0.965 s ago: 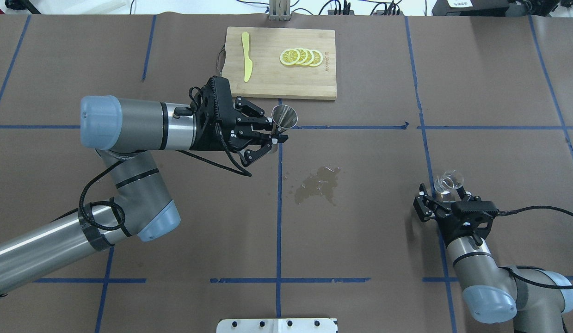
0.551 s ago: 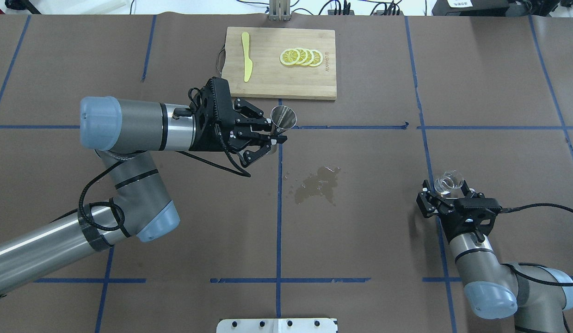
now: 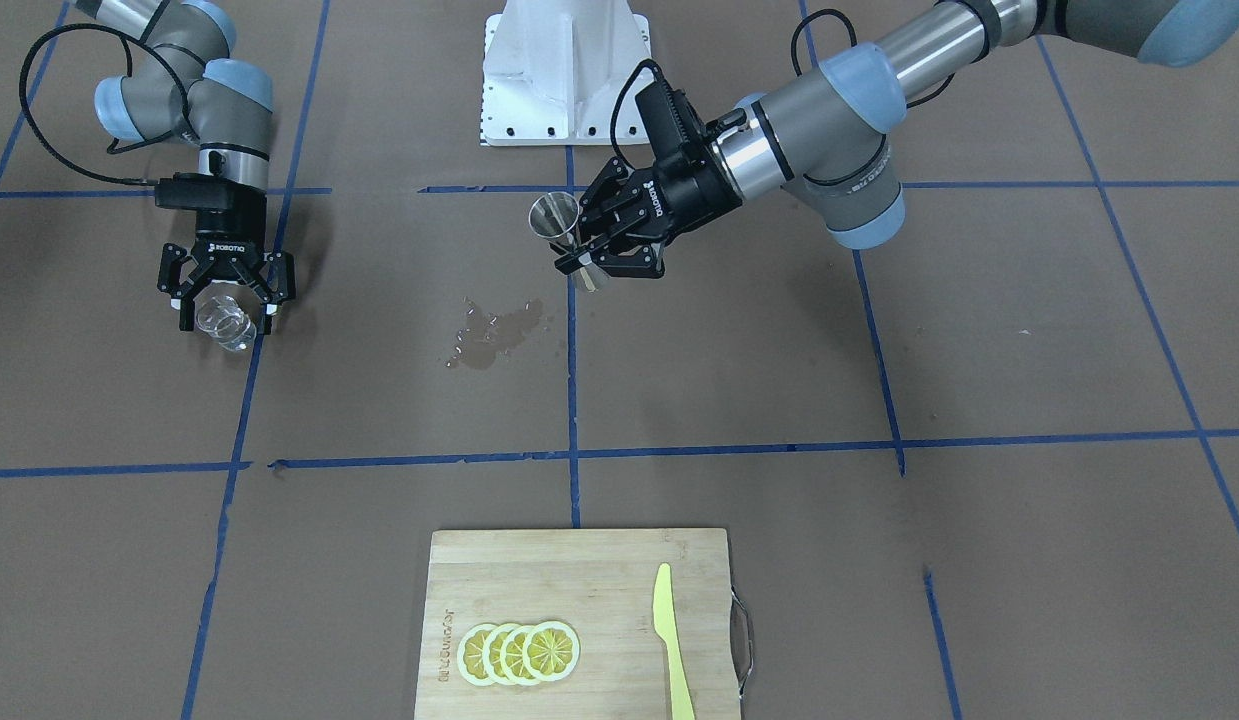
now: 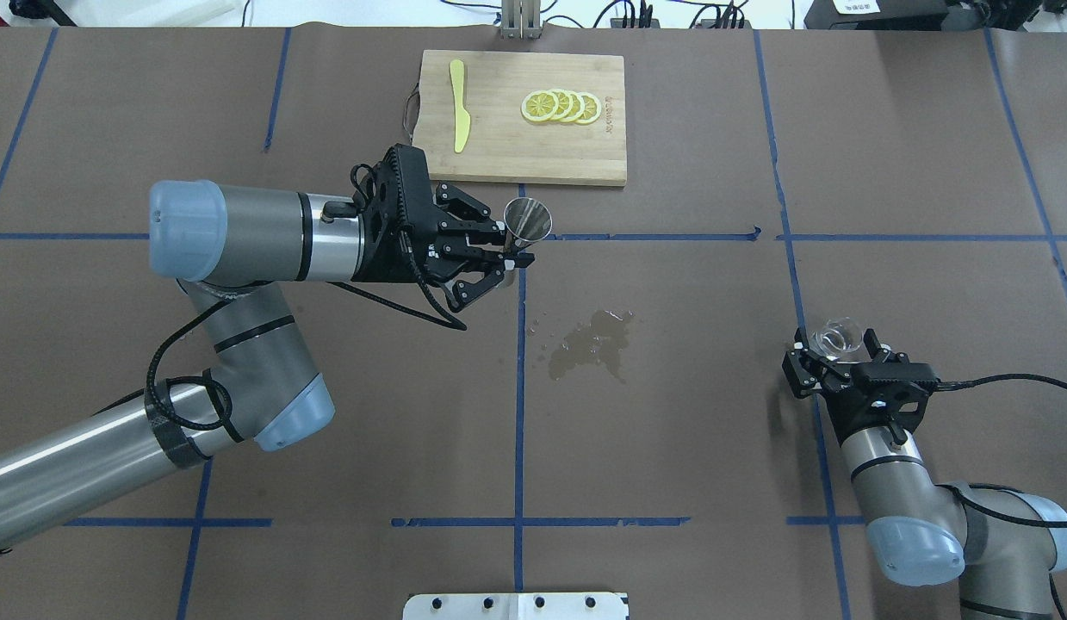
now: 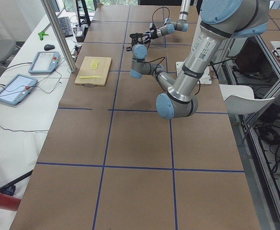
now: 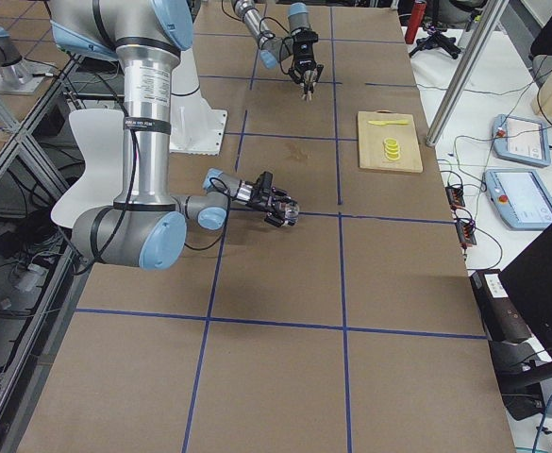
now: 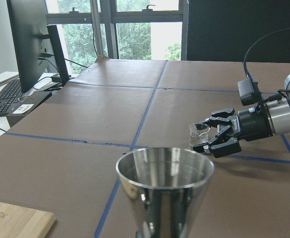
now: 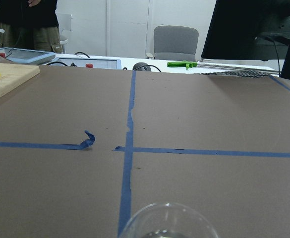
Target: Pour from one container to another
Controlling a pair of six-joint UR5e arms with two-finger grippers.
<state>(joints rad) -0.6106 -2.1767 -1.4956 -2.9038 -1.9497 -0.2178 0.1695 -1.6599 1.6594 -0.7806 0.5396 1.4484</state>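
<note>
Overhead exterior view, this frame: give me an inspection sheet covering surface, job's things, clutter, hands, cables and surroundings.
Surface: brown paper table with blue tape grid; wet spill near centre.
Job's things: steel jigger upright; glass cup apart, on the robot's right side.
Clutter: cutting board with lemon slices and yellow knife.
Hands: left hand shut on jigger's waist; right hand open around glass cup.
Cables: black cable looped along each arm.
Surroundings: black equipment, cables beyond table.
</note>
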